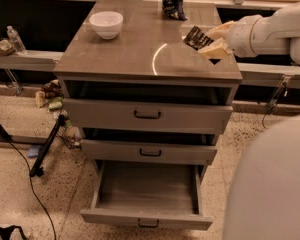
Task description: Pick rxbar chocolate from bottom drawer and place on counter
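Note:
My gripper (212,40) is over the right part of the counter (140,49), shut on the rxbar chocolate (196,37), a small black wrapper bar with pale print held tilted above the surface. The white arm comes in from the right edge. The bottom drawer (147,189) is pulled open below, and its plain grey inside shows nothing in it. The two shallower drawers above it are slightly open.
A white bowl (106,23) stands at the counter's back left. A dark glossy snack bag (173,3) stands at the back middle. A water bottle (15,39) is on a ledge at left. Cables and a stand leg (45,149) lie on the floor left.

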Controlling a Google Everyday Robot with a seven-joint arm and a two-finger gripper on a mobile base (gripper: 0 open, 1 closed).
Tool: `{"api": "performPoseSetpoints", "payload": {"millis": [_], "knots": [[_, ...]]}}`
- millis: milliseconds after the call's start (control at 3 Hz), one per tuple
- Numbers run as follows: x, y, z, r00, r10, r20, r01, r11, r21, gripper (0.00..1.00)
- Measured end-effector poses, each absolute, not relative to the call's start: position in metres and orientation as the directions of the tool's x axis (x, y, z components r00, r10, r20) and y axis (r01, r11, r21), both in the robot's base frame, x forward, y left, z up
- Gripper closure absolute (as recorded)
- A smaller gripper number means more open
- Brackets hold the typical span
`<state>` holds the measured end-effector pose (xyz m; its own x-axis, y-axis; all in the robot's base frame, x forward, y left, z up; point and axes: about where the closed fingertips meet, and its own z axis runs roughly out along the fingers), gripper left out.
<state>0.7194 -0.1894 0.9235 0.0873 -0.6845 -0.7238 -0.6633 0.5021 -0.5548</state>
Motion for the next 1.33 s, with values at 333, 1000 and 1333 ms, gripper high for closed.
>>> {"api": "performPoseSetpoints", "payload": {"millis": [333, 1000, 1333], "knots": [[0.778, -0.160, 0.902, 0.112, -0.704, -0.701, -0.666, 0.471, -0.579, 0.97], [0.825, -0.131, 0.876, 0.122, -0.716, -0.688, -0.673, 0.450, -0.588, 0.52], [0.837, -0.123, 0.865, 0.122, -0.713, -0.690, -0.691, 0.438, -0.575, 0.28]]}}
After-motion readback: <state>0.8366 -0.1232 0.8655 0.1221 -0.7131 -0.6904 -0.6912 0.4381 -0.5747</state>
